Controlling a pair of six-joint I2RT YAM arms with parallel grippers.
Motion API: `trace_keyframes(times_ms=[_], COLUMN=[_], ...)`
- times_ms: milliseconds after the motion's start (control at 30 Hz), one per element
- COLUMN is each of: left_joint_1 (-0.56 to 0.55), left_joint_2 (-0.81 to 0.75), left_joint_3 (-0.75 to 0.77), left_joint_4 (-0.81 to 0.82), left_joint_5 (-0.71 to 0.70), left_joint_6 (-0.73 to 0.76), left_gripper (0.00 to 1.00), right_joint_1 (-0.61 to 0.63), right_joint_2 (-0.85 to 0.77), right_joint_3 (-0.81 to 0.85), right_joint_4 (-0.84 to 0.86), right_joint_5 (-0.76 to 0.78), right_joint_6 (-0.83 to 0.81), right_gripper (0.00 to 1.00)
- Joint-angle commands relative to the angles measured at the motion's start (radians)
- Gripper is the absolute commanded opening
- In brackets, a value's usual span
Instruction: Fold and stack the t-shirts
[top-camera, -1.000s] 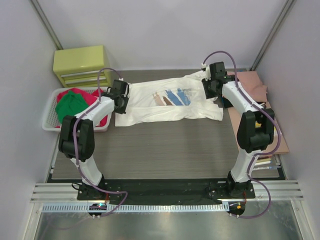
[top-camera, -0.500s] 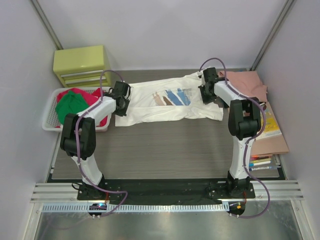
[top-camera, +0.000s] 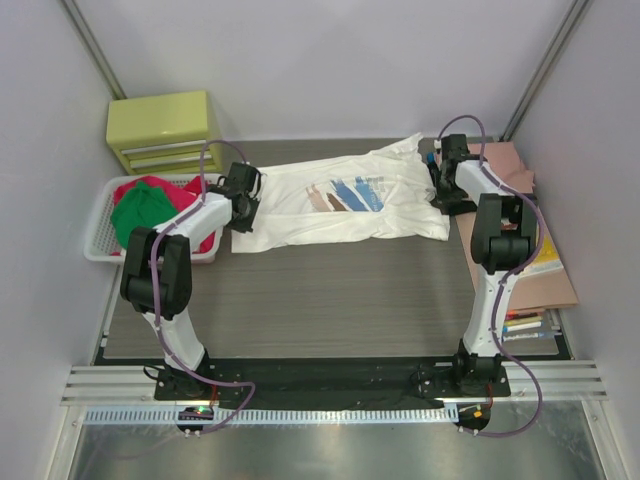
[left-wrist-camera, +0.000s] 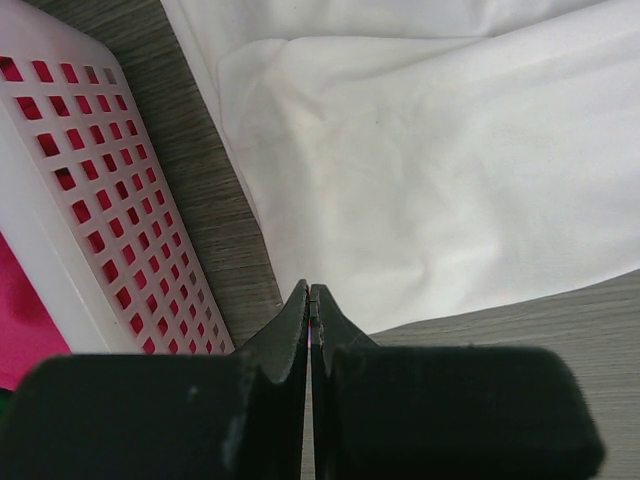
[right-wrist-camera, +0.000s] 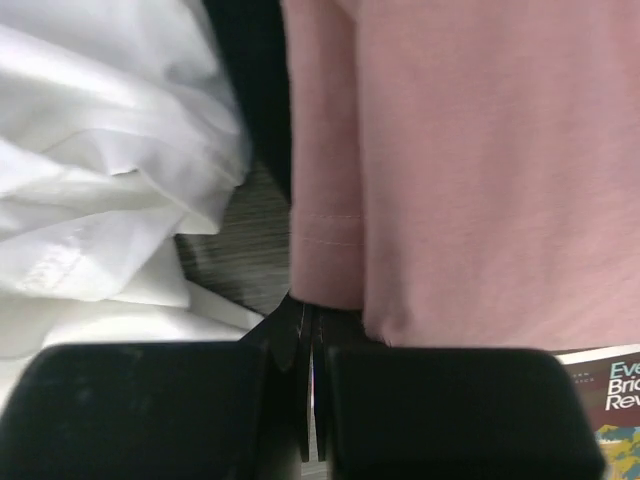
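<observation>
On the counter, the white printed t-shirt lies spread, partly folded. The red t-shirt and green t-shirt sit in the basket. Left tool and right tool are pinched shut, seemingly empty.

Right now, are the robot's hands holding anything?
Cannot tell. Both are shut: the left gripper beside the white t-shirt, the right gripper against the salmon-pink t-shirt. No pinched cloth shows.

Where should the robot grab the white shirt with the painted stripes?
Probably the left hem edge of the white t-shirt, coming down from above on the basket side. That edge lies flat and free on the table, so it can be pinched cleanly; the right end is rumpled into folds.
</observation>
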Motion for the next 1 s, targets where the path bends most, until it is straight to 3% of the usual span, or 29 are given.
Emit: trace_keyframes(times_ms=[0,167,333,733,967], left_joint_1=[-0.004,-0.004,-0.004,-0.005,-0.005], left_joint_2=[-0.012,-0.008,0.003,-0.005,0.0], left_joint_3=[0.012,0.012,0.02,0.017,0.014], left_joint_4=[0.004,0.004,0.001,-0.002,0.005], left_joint_5=[0.001,0.001,0.001,-0.02,-0.029], left_joint_6=[0.012,0.015,0.01,0.024,0.024], left_gripper=[0.0,0.0,0.0,0.0,0.0], right_joint_1=[-0.026,-0.017,0.032,0.063,0.082], right_joint_2=[-0.067,-0.193,-0.219,0.08,0.071], right_joint_3=[0.003,-0.081,-0.058,0.27,0.235], right_joint_4=[0.048,0.134,0.126,-0.006,-0.026], right_joint_5=[0.029,-0.041,-0.049,-0.096,-0.127], right_joint_6=[-0.016,-0.013,-0.025,0.038,0.039], right_gripper=[0.01,0.01,0.01,0.01,0.01])
